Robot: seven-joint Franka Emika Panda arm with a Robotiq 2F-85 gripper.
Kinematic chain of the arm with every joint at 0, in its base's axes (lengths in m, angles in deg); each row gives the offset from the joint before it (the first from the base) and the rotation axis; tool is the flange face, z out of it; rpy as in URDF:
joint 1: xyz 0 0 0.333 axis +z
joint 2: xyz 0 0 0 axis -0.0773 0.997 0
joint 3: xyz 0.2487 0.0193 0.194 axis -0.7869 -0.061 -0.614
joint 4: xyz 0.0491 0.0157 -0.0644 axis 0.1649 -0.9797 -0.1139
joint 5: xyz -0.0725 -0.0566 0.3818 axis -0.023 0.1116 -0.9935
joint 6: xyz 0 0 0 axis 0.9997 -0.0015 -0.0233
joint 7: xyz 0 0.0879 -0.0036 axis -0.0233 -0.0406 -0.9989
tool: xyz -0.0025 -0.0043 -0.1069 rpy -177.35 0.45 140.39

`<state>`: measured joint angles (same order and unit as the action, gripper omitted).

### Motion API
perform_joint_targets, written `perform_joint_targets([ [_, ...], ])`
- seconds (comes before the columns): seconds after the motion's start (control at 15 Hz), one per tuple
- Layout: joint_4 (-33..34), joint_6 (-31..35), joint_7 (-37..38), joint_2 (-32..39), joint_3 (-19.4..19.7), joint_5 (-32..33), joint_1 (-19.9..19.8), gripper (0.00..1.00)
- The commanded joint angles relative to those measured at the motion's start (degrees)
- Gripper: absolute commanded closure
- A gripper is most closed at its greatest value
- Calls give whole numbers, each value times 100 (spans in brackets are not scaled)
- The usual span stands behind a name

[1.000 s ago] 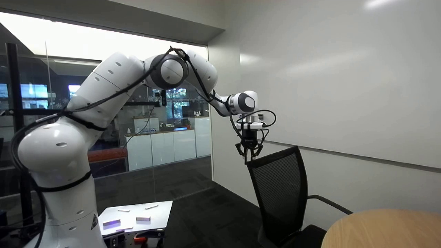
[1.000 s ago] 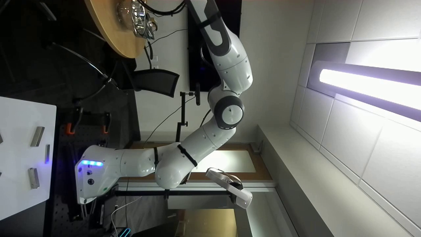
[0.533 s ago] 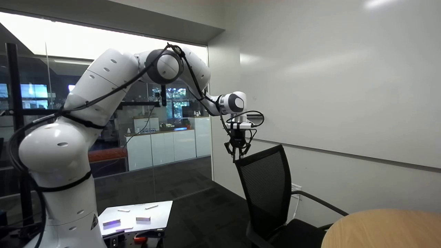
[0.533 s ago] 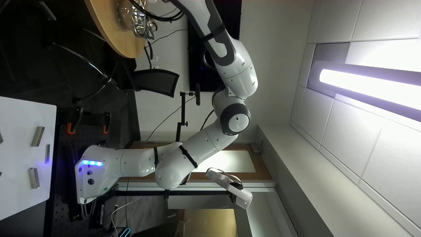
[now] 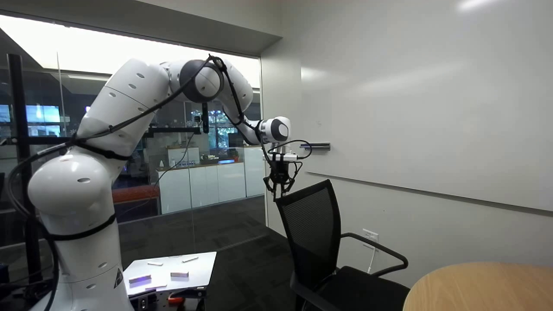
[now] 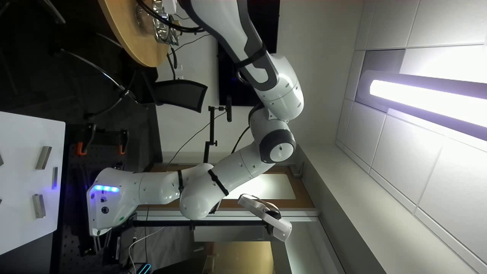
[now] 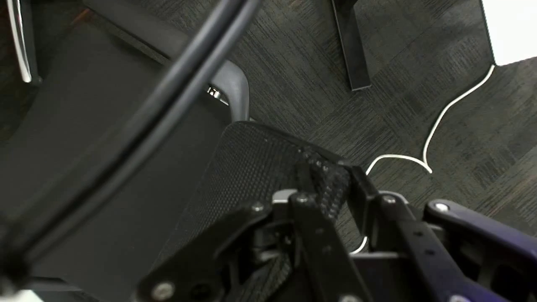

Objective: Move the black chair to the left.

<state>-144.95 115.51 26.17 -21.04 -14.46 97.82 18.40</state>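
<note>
In an exterior view, the black chair (image 5: 312, 233) stands left of the round tabletop (image 5: 484, 285). The hand (image 7: 330, 178) is narrow, 2 fingers (image 7: 365, 188) pinching the backrest's (image 7: 256, 165) top corner. Pulling off-centre there may swivel the chair, and the slim hold could slip.

Dk carpet flr (image 7: 293, 75) under blk chair (image 5: 317, 242), wht cable (image 7: 440, 115) on flr.

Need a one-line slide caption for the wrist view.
Wrist view: claw gripping the black chair by the top of its mesh backrest, a white cable lying on the dark carpet below.
</note>
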Motion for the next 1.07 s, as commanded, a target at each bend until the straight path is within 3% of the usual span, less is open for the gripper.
perform_joint_targets([
  [0.0,-243,-83,-631,-452,-241,-182,133,94],
  [1.0,-923,-55,-1112,-986,-735,-465,73,94],
])
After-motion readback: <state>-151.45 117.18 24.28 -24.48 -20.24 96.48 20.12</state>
